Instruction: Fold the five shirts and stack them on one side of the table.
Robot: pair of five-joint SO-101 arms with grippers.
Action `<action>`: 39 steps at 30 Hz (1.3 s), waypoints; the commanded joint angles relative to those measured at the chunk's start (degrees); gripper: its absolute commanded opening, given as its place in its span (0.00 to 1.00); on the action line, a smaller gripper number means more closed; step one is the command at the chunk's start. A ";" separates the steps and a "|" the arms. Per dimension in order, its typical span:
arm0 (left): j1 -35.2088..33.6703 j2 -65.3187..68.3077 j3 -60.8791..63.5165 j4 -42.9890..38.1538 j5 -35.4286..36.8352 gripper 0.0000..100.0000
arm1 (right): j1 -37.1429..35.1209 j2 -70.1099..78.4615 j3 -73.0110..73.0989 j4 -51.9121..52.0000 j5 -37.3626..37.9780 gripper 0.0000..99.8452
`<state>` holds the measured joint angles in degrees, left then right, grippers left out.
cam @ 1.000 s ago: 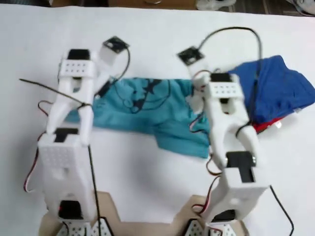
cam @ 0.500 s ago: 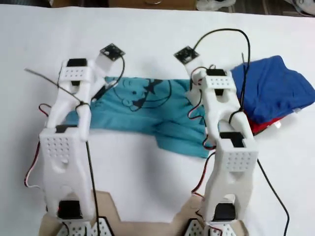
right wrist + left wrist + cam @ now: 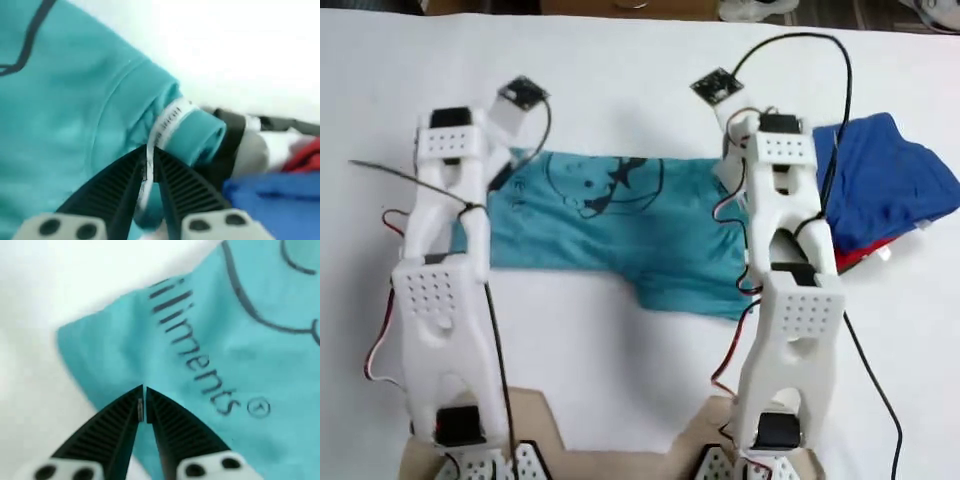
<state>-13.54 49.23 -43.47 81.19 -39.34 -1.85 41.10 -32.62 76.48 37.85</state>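
On the table [image 3: 620, 60], 2 jaws pinch 1 shirt [image 3: 620, 222].

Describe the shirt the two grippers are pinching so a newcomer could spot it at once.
On the white table, find the one shirt stretched flat between the left gripper and the right gripper. It is the teal shirt with a dark line drawing, unlike the blue shirt and red shirt bunched in a pile beside it.

table [image 3: 620, 60]: white, covered | teal shirt [image 3: 610, 220]: lay spread flat, spanning from left claw [image 3: 143, 402] to right claw [image 3: 150, 162] | blue shirt [image 3: 890, 180]: lay heaped over red shirt [image 3: 860, 255], just beyond right claw's outer side
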 commanded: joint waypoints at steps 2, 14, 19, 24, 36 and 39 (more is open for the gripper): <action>-1.23 -0.79 -9.54 8.70 0.00 0.02 | 0.57 -6.81 -1.76 9.54 0.26 0.02; -3.96 -0.79 -21.58 15.65 4.31 0.02 | -0.22 -41.80 49.67 -10.15 8.79 0.15; -3.52 -0.79 -31.87 21.10 5.71 0.02 | -2.33 -52.09 68.22 -16.75 8.70 0.11; -4.57 -0.62 -32.66 21.19 6.77 0.02 | -6.64 -57.80 73.05 -15.69 8.70 0.11; -4.75 -0.26 -30.73 20.75 7.12 0.02 | -18.33 -54.90 75.16 -14.73 9.23 0.15; -4.75 -0.18 -30.73 20.75 7.12 0.02 | -19.91 -51.91 74.90 -14.64 11.34 0.20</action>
<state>-17.76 49.67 -72.84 101.41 -32.31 -20.48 -12.26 42.81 61.63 46.90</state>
